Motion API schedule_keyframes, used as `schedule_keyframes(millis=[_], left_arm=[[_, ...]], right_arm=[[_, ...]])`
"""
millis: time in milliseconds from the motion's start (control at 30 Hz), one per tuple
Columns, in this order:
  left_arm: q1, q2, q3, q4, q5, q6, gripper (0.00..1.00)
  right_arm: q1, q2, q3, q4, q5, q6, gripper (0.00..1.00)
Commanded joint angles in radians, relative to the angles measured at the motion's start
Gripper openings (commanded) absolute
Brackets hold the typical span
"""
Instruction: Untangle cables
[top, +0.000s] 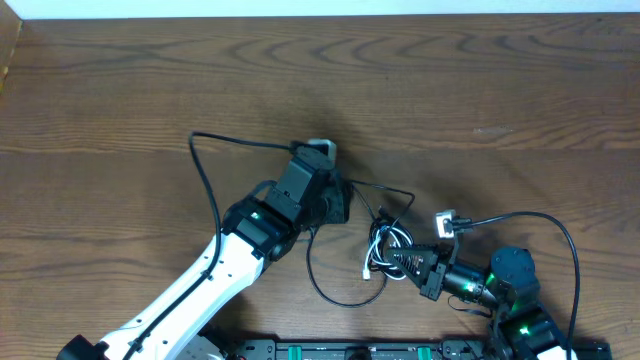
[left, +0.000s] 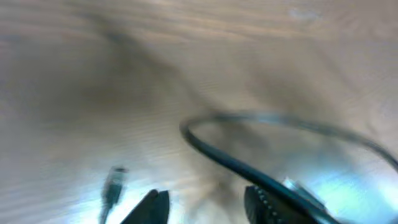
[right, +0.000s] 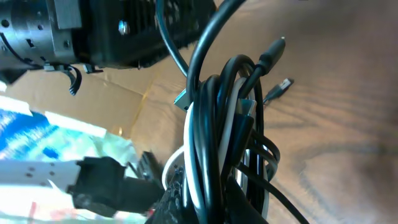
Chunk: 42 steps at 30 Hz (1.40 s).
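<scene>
The cables (top: 385, 245) form a small knot of black and white cords in the middle of the table. My right gripper (top: 398, 260) is shut on this bundle. In the right wrist view the black and white strands (right: 214, 124) run straight up from between the fingers (right: 180, 199), and two plug ends (right: 273, 53) stick out at the top. One black cord (top: 325, 285) loops out toward the front. My left gripper (top: 338, 200) hovers just left of the knot. In the blurred left wrist view it (left: 205, 208) stands open; a black cord (left: 214, 154) crosses its right finger and a plug (left: 115, 180) lies to its left.
A long black cord (top: 205, 180) arcs from the left arm to its wrist camera. A small white connector (top: 447, 222) hangs at the front left of the knot. The right arm's own thick cable (top: 572, 260) curves at the right. A black rail (top: 400, 350) lines the front edge.
</scene>
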Motion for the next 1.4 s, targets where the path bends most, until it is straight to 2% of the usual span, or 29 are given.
schedule_keyframes(millis=[0, 67, 167, 233, 367, 433, 567, 700, 733, 800, 833, 867, 900, 1033, 1100, 1367], left_arm=[[-0.001, 0.000, 0.005, -0.031, 0.197, 0.181, 0.43], [-0.001, 0.000, 0.005, -0.040, 0.252, 0.226, 0.43], [-0.001, 0.000, 0.005, -0.039, 0.265, 0.232, 0.43], [-0.001, 0.000, 0.005, -0.039, 0.266, 0.232, 0.43], [-0.003, 0.000, 0.004, -0.040, 0.277, 0.232, 0.43], [-0.003, 0.000, 0.004, -0.040, 0.277, 0.232, 0.43], [-0.003, 0.000, 0.004, -0.040, 0.269, 0.233, 0.43], [-0.003, 0.000, 0.005, -0.064, 0.133, 0.235, 0.43], [-0.002, 0.000, 0.005, -0.079, 0.087, 0.234, 0.43], [0.006, 0.000, 0.005, -0.117, 0.008, 0.210, 0.43], [0.011, 0.000, 0.005, -0.132, -0.014, 0.191, 0.43], [0.023, 0.000, 0.005, -0.158, -0.024, 0.169, 0.43], [0.029, 0.000, 0.005, -0.169, -0.024, 0.159, 0.43], [0.034, 0.000, 0.005, -0.179, -0.024, 0.117, 0.44], [0.034, 0.000, 0.005, -0.177, -0.024, 0.094, 0.44], [0.034, 0.000, 0.005, -0.178, -0.024, 0.043, 0.45]], right_arm=[[0.006, -0.009, 0.020, 0.009, -0.013, -0.135, 0.04], [0.006, -0.009, 0.020, 0.024, -0.016, -0.119, 0.06], [0.006, -0.009, 0.020, 0.040, -0.030, -0.047, 0.06], [0.006, -0.009, 0.020, 0.049, -0.035, 0.033, 0.02], [0.006, -0.009, 0.020, 0.079, -0.047, 0.260, 0.01], [0.006, -0.009, 0.020, 0.077, -0.024, 0.425, 0.03], [0.006, -0.009, 0.020, 0.074, 0.074, 0.558, 0.09], [0.006, -0.008, 0.020, 0.043, 0.321, 0.515, 0.20], [0.006, -0.007, 0.020, 0.014, 0.386, 0.491, 0.27], [0.006, -0.003, 0.020, -0.057, 0.519, 0.440, 0.57], [0.006, 0.001, 0.020, -0.084, 0.561, 0.395, 0.65], [0.006, 0.011, 0.020, -0.123, 0.599, 0.336, 0.86], [0.006, 0.018, 0.021, -0.150, 0.614, 0.324, 0.93], [0.005, 0.035, 0.033, -0.182, 0.610, 0.325, 0.93], [0.005, 0.036, 0.075, -0.253, 0.607, 0.322, 0.93], [0.005, 0.049, 0.420, -0.922, 0.746, 0.348, 0.93]])
